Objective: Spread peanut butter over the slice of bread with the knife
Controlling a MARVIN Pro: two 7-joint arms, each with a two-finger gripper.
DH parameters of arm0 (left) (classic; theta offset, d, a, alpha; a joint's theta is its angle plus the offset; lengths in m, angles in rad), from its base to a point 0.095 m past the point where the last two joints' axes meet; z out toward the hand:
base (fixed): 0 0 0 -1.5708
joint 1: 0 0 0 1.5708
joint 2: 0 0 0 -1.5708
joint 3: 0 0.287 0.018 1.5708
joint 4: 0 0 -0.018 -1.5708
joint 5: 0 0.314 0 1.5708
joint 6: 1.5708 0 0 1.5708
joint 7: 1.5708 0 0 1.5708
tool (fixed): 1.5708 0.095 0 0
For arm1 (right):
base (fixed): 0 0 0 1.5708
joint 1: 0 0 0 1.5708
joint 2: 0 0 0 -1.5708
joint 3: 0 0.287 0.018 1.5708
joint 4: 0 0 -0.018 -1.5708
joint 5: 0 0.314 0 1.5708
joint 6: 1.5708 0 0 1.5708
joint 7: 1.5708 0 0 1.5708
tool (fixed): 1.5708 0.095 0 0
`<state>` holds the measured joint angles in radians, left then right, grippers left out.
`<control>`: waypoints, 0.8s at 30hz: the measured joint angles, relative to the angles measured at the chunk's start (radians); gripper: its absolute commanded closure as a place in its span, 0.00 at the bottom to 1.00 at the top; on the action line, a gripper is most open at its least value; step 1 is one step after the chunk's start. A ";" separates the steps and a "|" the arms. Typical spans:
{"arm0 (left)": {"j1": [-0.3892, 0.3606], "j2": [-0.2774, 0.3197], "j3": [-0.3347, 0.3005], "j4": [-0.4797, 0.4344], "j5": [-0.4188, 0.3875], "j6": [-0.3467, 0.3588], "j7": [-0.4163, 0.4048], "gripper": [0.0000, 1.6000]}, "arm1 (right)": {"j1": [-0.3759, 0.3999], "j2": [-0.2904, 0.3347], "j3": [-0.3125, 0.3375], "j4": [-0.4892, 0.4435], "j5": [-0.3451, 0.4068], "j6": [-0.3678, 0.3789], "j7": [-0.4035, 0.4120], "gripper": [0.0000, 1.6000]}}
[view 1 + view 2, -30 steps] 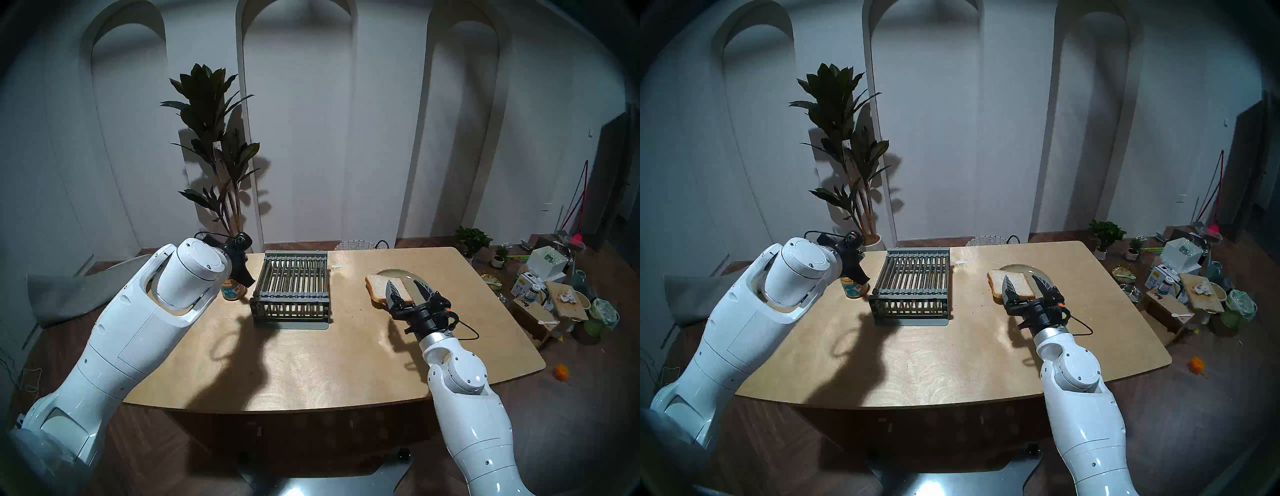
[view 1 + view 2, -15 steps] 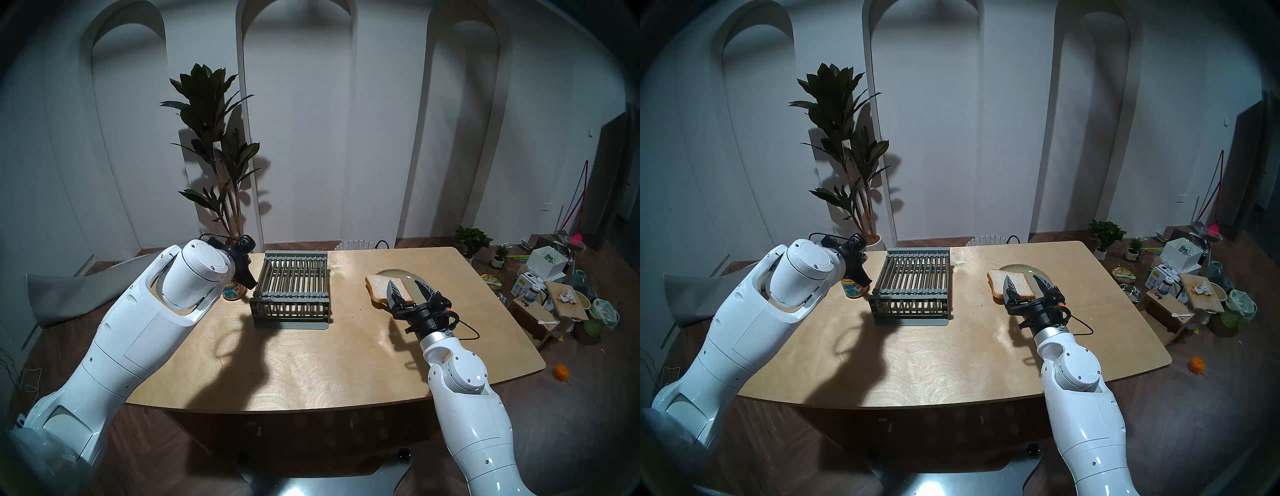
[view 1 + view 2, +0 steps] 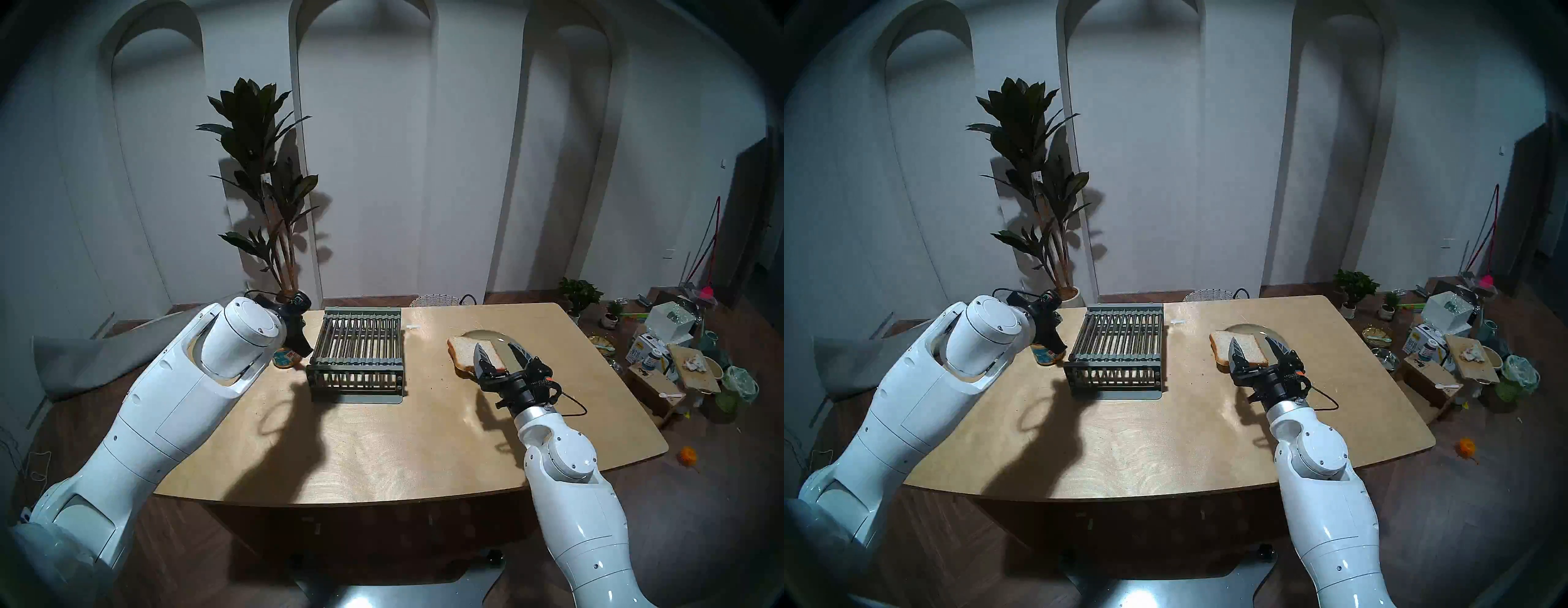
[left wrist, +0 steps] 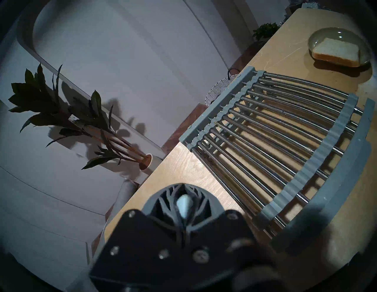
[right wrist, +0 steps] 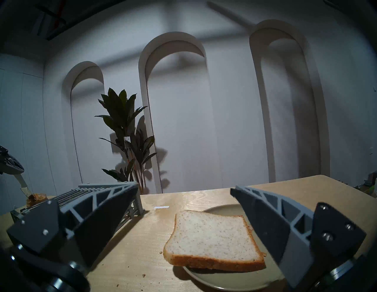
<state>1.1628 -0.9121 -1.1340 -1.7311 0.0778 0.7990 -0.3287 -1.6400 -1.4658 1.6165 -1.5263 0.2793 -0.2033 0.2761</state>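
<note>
Supporting surface: a light wooden table (image 3: 382, 446) with rounded corners, filling the centre of both head views.

Directly on it:
- Grey slatted rack (image 3: 358, 354), centre frame toward the far edge, sitting on a flat grey base.
- Small clear jar of peanut butter (image 3: 285, 358), just left of the rack, partly hidden.
- Round pale green plate (image 3: 494, 336), right of centre, well apart from the rack; the slice of bread (image 5: 214, 237) lies on it, overhanging its near-left rim.
- Small white strip (image 3: 412, 326), between rack and plate near the far edge.
- Scattered crumbs (image 5: 143, 275) near the plate.
</note>
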 measured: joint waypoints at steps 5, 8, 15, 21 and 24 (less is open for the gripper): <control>-0.010 0.010 -0.002 0.005 -0.018 -0.010 -0.037 1.00 | 0.000 0.000 -0.004 -0.002 -0.005 0.000 -0.002 0.00; -0.020 0.018 -0.003 0.012 -0.028 -0.017 -0.061 1.00 | 0.000 -0.001 -0.007 -0.004 -0.008 0.000 -0.003 0.00; -0.049 0.034 0.004 0.053 -0.041 -0.057 -0.115 1.00 | -0.001 -0.001 -0.010 -0.006 -0.015 0.000 -0.008 0.00; -0.082 0.040 0.027 0.110 -0.046 -0.104 -0.163 1.00 | -0.001 -0.002 -0.011 -0.006 -0.022 0.000 -0.014 0.00; -0.102 0.039 0.043 0.146 -0.046 -0.127 -0.179 1.00 | -0.001 -0.002 -0.012 -0.006 -0.026 0.000 -0.019 0.00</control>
<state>1.0608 -0.8732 -1.0908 -1.5848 0.0321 0.6716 -0.5077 -1.6410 -1.4676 1.6049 -1.5324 0.2535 -0.2031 0.2570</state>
